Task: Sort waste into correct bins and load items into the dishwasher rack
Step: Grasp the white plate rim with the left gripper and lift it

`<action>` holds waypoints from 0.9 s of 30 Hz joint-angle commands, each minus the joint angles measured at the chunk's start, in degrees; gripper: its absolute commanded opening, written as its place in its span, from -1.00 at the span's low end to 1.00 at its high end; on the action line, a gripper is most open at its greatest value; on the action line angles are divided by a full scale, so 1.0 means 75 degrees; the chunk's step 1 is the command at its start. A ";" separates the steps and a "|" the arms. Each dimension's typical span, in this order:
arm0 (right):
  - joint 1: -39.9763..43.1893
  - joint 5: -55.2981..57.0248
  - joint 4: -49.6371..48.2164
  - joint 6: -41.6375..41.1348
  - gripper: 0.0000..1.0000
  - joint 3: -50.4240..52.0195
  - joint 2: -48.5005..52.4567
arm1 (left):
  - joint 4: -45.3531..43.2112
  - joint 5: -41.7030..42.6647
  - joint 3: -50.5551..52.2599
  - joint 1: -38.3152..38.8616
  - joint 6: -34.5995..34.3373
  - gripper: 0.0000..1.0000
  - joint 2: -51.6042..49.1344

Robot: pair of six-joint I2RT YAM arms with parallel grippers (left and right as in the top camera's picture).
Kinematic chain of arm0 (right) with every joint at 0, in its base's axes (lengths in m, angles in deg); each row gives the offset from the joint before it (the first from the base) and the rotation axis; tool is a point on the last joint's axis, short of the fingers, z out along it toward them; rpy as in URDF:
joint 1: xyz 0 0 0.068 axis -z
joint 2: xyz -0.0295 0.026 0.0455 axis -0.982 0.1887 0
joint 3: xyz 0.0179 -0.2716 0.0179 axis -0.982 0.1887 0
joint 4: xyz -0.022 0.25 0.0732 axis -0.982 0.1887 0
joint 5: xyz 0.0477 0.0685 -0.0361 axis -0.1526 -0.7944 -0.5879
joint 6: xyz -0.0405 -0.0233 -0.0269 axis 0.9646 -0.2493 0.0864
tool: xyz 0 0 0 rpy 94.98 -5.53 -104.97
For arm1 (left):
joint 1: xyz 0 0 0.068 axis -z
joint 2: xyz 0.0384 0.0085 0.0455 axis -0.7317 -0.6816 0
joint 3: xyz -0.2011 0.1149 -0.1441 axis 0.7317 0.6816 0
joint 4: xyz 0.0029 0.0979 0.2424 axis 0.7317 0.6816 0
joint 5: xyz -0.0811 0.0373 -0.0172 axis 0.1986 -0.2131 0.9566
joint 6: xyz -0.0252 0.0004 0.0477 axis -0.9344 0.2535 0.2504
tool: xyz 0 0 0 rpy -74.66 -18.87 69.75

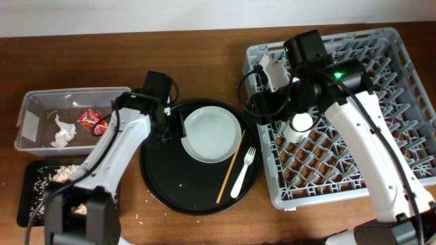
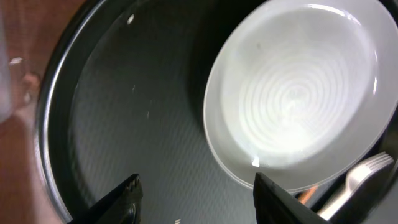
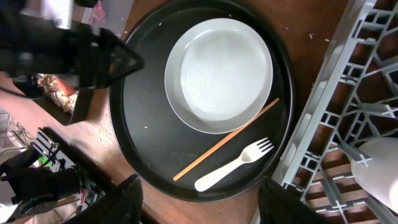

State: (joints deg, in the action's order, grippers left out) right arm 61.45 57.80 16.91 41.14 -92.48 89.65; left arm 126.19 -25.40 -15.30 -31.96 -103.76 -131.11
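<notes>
The jaws of the left gripper (image 2: 196, 185) are spread and empty over a round black tray (image 2: 124, 124), beside a pale round plate (image 2: 292, 93); those of the right gripper (image 3: 199, 185) are spread too. A thin wooden stick (image 3: 227, 140) and white plastic fork (image 3: 233, 165) lie right of it. A white cup (image 3: 379, 171), cut off in the right wrist view, is seated in the grey pegged plastic rack (image 1: 402, 61). A red crinkled wrapper (image 1: 89, 119) and white tissue (image 1: 63, 133) are held in a clear plastic tub (image 1: 41, 102), far left.
</notes>
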 commanded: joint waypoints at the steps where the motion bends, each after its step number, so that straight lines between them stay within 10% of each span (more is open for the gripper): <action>1: -0.0044 -0.0035 0.0020 0.0038 0.18 -0.0009 -0.0108 | -0.0344 -0.0012 -0.0032 0.0361 0.0003 0.12 -0.0595; 12: -0.0044 0.0370 0.0111 0.0038 0.18 -0.0009 -0.0108 | -0.0968 -0.0230 -0.0032 0.0577 -0.0251 -0.04 -0.2232; 16: -0.0044 0.0370 0.0108 0.0038 0.19 -0.0009 -0.0108 | -0.0976 -0.0230 -0.0105 0.0530 -0.0245 -0.96 -0.2229; 27: -0.0044 0.0367 0.0105 0.0038 0.54 -0.0009 -0.0108 | -0.0294 -0.0262 -0.0143 0.0032 -0.0213 -0.99 -0.0009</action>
State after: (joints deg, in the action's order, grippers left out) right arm 61.45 60.43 17.67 41.33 -92.48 89.65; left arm 123.24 -26.71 -16.46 -31.70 -105.74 -138.17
